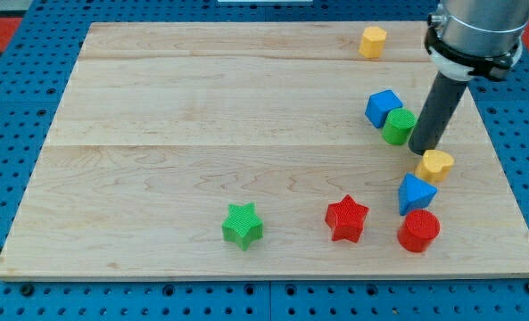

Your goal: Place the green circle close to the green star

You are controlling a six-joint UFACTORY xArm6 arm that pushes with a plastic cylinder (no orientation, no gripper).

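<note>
The green circle (398,126) lies at the board's right side, touching the blue cube (383,107) on its upper left. The green star (243,224) lies near the view's bottom, left of centre, far from the circle. My tip (422,147) rests on the board just right of the green circle, close against its lower right side, and just above a yellow block.
A yellow block (435,165) lies right below my tip. A blue triangle (416,193) and a red circle (418,230) sit below it. A red star (347,218) lies between the green star and them. A yellow block (373,41) is near the top edge.
</note>
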